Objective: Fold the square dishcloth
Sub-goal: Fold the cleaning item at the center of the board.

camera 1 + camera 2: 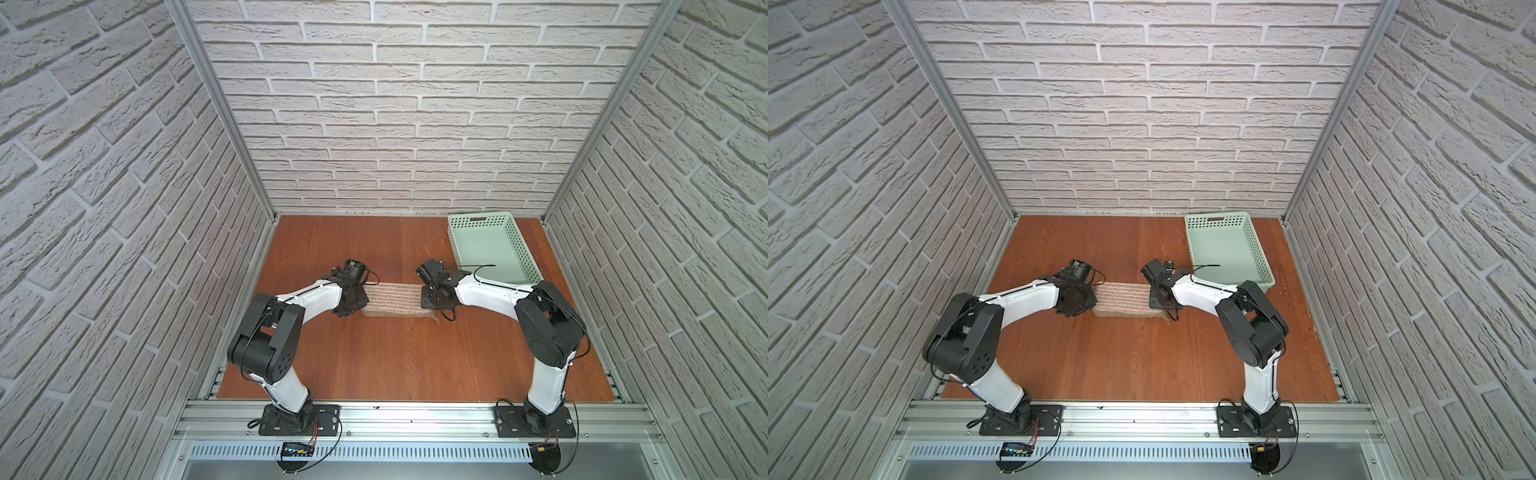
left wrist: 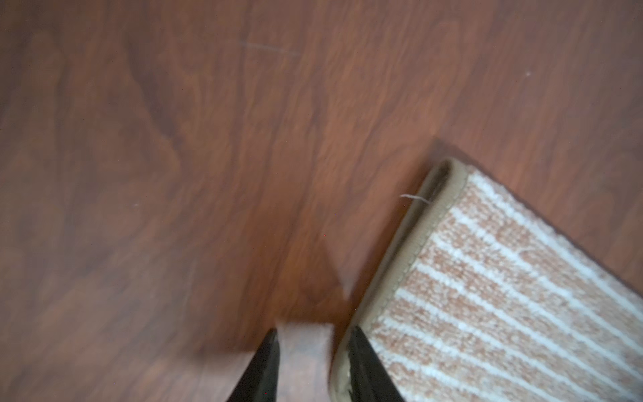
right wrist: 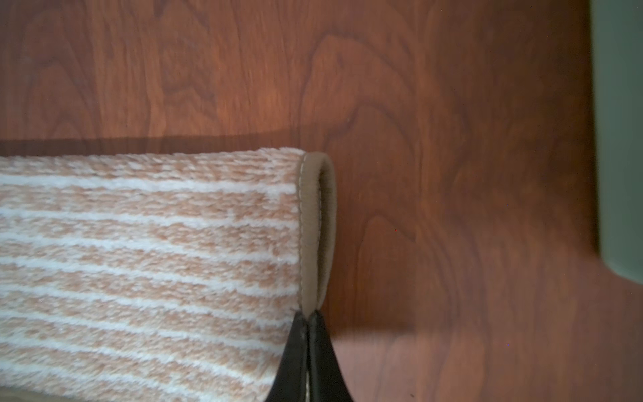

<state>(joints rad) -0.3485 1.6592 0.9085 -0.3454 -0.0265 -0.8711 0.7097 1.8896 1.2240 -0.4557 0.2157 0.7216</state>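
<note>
The square dishcloth (image 1: 390, 300) (image 1: 1121, 300), tan with pale cream stripes, lies doubled over as a flat band on the wooden table, between my two arms. In the right wrist view my right gripper (image 3: 308, 315) is shut on the brown hem where the two layers of the dishcloth (image 3: 156, 261) meet. My left gripper (image 2: 315, 330) stands open at the other end. One of its fingers (image 2: 365, 362) rests on the hem of the dishcloth (image 2: 504, 296), and bare table shows between the jaws. From above, both wrists hide their fingertips.
A pale green perforated basket (image 1: 524, 253) (image 1: 1261, 249) stands at the back right, close behind my right arm, and its wall (image 3: 619, 139) shows in the right wrist view. Brick-pattern walls enclose the table (image 1: 395, 361) on three sides.
</note>
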